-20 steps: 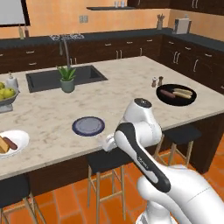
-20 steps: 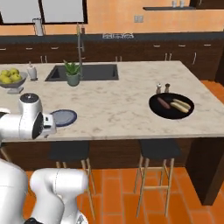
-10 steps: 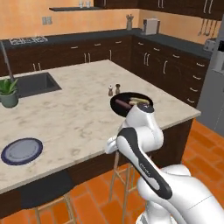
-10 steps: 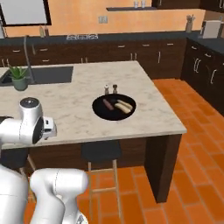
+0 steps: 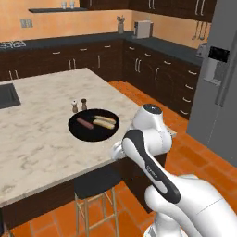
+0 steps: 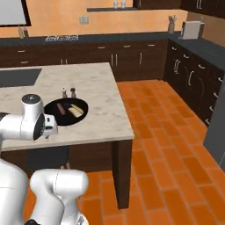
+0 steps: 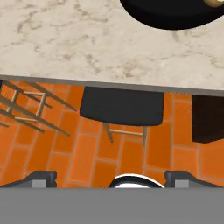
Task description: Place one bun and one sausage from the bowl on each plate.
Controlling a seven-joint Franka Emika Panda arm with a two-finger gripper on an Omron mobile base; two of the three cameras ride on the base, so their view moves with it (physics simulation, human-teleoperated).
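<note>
Kitchen, marble island (image 5: 41, 139), dark cabinets (image 6: 132, 59), fridge (image 5: 217, 83)

The left base view looks forward and down from behind the arm's left side, over the marble island (image 5: 41, 139) toward the dark cabinets and the grey refrigerator (image 5: 217, 83). The right base view looks from behind the arm's right side, taking in the same island (image 6: 96, 105) and more orange floor (image 6: 162, 132). Both share the bowl (image 5: 93, 125) (image 6: 66, 111), just ahead of the hand. The hand view looks down close over the island's edge (image 7: 109, 57), with a stool (image 7: 122, 107) below and the bowl's rim (image 7: 175, 17) at its top.
</note>
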